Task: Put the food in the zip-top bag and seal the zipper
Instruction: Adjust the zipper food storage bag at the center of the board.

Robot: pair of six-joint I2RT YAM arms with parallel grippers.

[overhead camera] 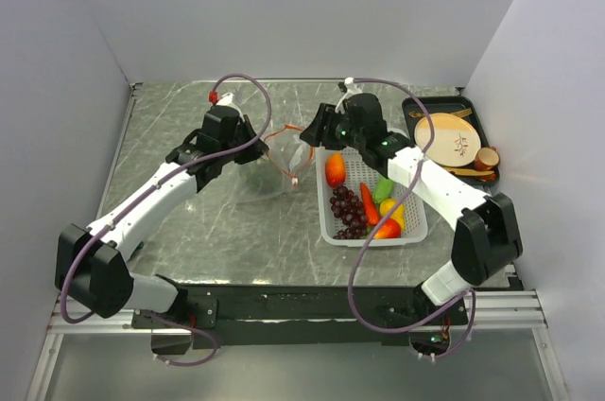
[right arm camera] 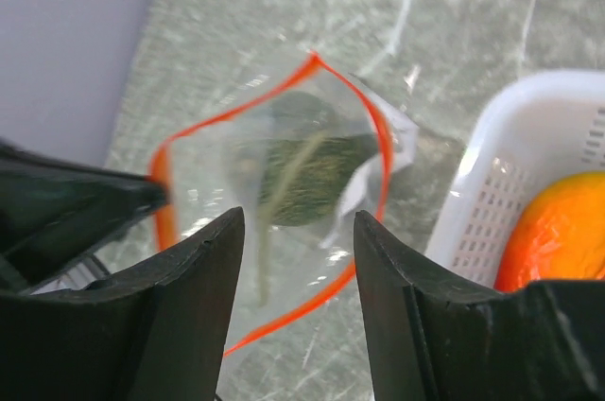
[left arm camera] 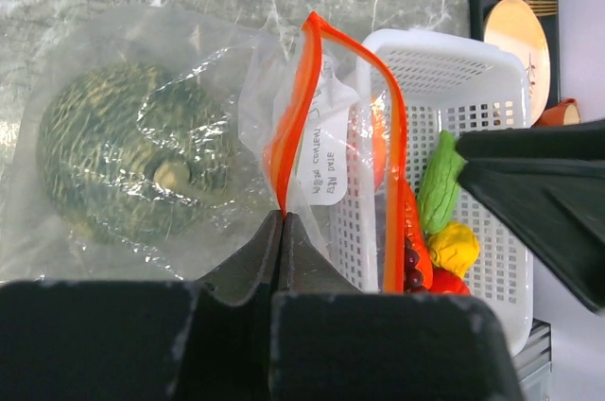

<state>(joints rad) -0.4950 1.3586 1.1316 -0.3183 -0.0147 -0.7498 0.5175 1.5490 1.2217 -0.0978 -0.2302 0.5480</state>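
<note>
Left gripper (left arm camera: 281, 223): its fingers are pressing together and pinching the thin orange-red zipper strip (left arm camera: 392, 155), holding that side of the mouth up.
Clear crinkly plastic zip-top bag (left arm camera: 255, 89): it is lying near the middle of the table, toward the far edge, with its mouth standing open toward the right.
Dark green round toy fruit (left arm camera: 123, 165): it is sitting inside the bag.
Right gripper (right arm camera: 298, 221): its fingers are spreading apart, holding nothing, and hovering over the open mouth.
White perforated plastic basket (overhead camera: 326, 221): it is standing just right of the bag, toward the right edge, and holding an orange-red toy tomato (overhead camera: 335, 169), purple grapes (overhead camera: 347, 210), an orange carrot (overhead camera: 368, 202), and green (overhead camera: 383, 189), yellow (overhead camera: 390, 209) and red pieces (overhead camera: 388, 229).
Black tray (overhead camera: 416, 103): it is lying in the far right corner, carrying a tan round disc (overhead camera: 446, 133) and a small brown cup (overhead camera: 487, 157).
</note>
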